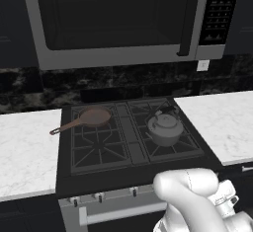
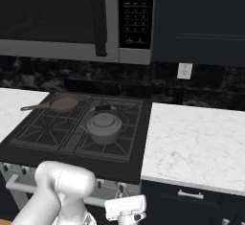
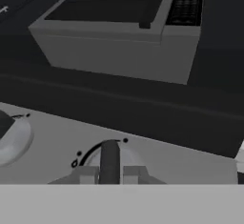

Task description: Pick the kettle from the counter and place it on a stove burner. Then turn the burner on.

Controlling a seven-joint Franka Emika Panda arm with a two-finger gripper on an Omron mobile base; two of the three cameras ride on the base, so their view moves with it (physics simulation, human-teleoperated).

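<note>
Kettle (image 1: 164, 128) and frying pan (image 1: 90, 118) on the burners; microwave (image 1: 123, 19) overhead.

From behind the arm's left, one base camera looks forward and down over the cooktop (image 1: 129, 137), with the kettle (image 1: 164, 128) toward its right and the microwave (image 1: 123, 19) overhead. The right base camera takes in that same cooktop (image 2: 79, 128), kettle (image 2: 104, 127) and microwave (image 2: 72, 16), plus more of the counter (image 2: 196, 142) on the right. The hand camera sits low and close against the stove front, apparently at a knob (image 3: 109, 161), tilted up toward the microwave (image 3: 119, 37).
</note>
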